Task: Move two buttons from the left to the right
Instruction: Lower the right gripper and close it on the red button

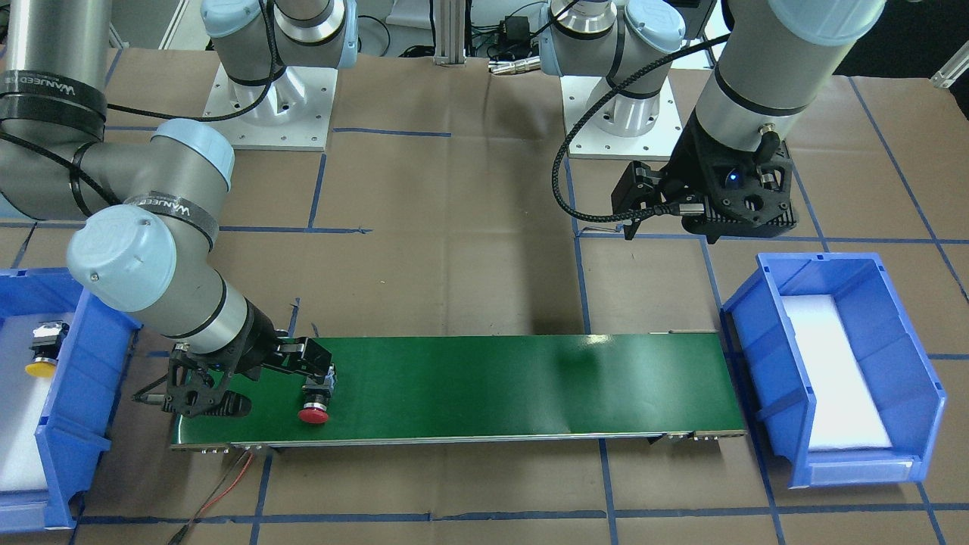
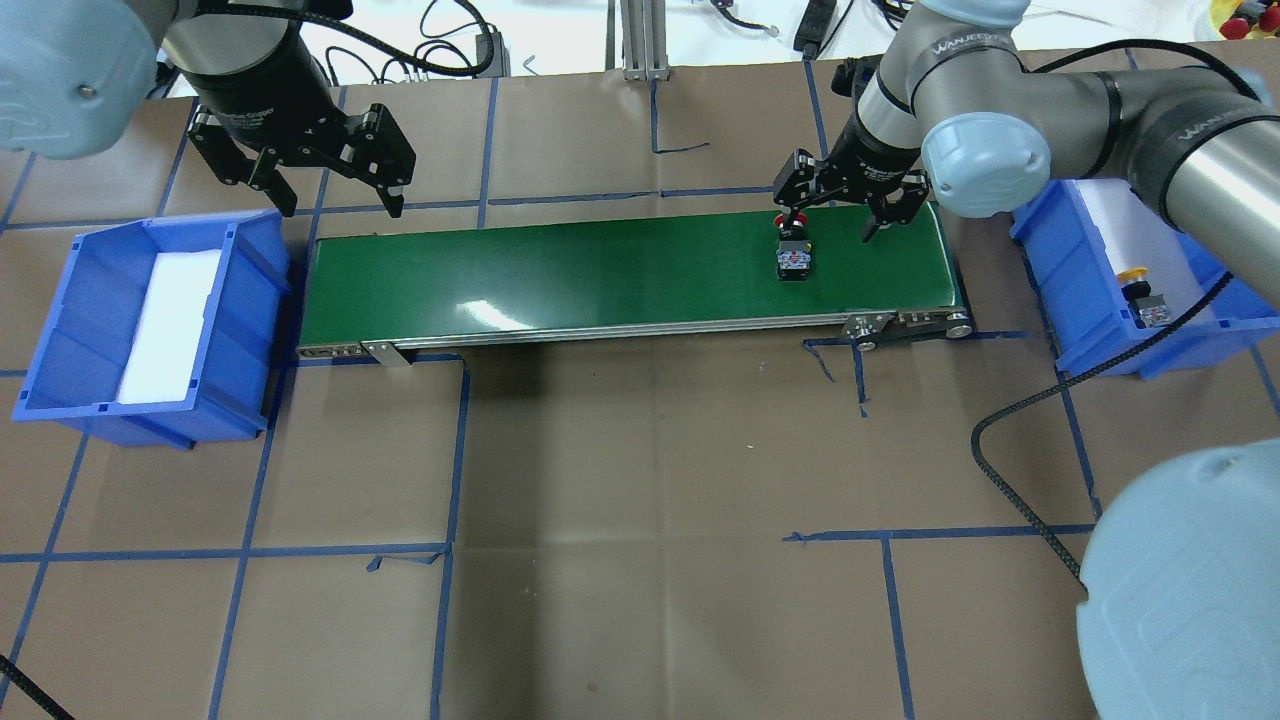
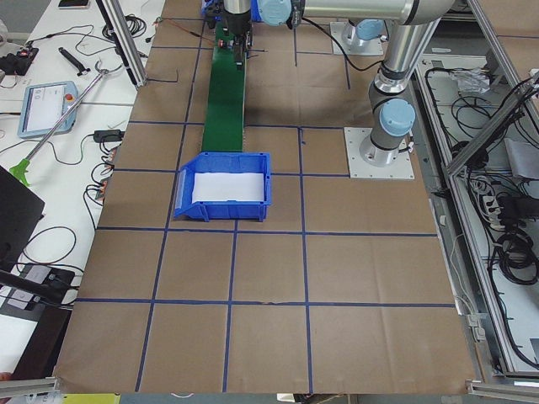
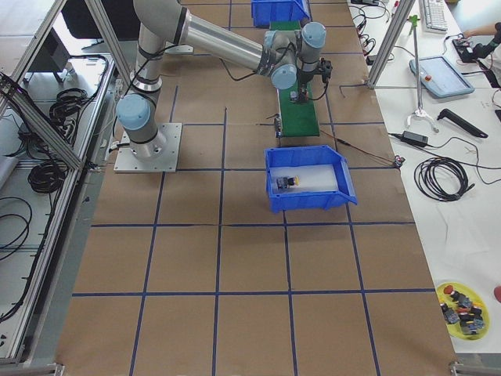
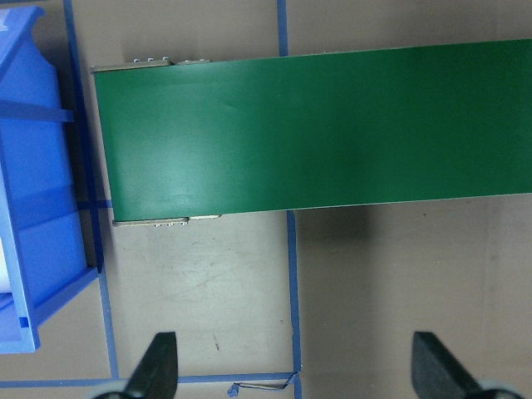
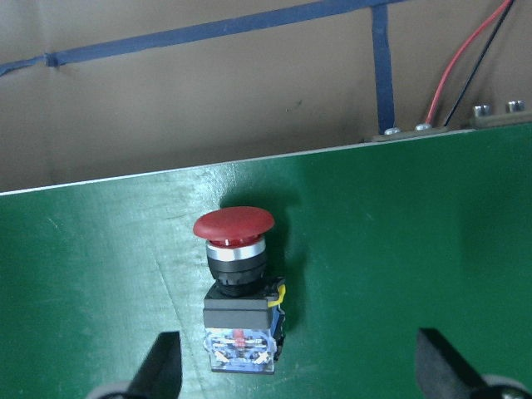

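The right pincer [image 2: 826,230] is hanging spread over the glossy green conveyor belt [image 2: 600,275]. It is straddling, not pinching, the red mushroom-capped push-button [image 6: 239,283], which is lying on its side at the belt's end nearest the right edge of the brown paper-covered bench [image 2: 640,480]. The yellow-capped push-button [image 2: 1143,296] is lying on white padding [image 4: 317,178] in the blue plastic bin [image 2: 1085,320] by that same edge. The left pincer [image 2: 344,205] is hovering spread and empty near the left edge, beside a second blue bin [image 2: 245,330].

The red button is sitting off-centre between the fingers, so one finger is likely to touch first and shove it. Its rounded cap and blocky grey-black body are resting on a slick surface, so a nudge risks rolling or skidding it toward the belt's edge.
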Action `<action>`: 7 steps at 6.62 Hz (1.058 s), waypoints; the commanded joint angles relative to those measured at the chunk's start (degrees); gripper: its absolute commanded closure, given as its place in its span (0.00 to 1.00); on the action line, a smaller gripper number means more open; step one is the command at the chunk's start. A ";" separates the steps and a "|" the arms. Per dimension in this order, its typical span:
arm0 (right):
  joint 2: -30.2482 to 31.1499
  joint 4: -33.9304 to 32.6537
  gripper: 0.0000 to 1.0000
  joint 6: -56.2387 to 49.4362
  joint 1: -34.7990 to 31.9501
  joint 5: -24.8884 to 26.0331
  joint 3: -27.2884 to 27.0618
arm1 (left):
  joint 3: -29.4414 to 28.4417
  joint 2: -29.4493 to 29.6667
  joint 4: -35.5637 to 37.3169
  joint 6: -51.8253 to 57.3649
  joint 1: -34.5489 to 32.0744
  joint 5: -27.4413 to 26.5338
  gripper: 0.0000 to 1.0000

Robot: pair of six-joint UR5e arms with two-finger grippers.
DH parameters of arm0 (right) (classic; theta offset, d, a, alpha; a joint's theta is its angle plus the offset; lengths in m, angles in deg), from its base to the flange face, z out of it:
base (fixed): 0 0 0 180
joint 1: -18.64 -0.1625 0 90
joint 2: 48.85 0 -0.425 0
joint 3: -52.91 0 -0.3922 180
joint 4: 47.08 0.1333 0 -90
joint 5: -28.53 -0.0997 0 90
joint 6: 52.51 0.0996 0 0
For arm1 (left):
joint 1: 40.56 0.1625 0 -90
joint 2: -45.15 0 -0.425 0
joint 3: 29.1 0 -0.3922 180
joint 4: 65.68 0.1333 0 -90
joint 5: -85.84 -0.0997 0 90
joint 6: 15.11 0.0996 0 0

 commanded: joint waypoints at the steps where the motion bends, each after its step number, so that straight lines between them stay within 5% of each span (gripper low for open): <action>1: -1.07 0.00 0.01 0.02 0.00 0.04 -0.13 | 0.00 0.00 0.00 0.00 0.00 0.00 0.00; 4: -2.48 0.00 0.02 0.10 -0.09 6.42 -0.39 | 0.00 0.00 0.00 0.00 0.00 0.00 0.00; 7: -2.92 0.00 0.10 0.11 -0.09 6.80 -0.13 | -0.09 0.00 0.00 0.00 0.00 0.00 0.00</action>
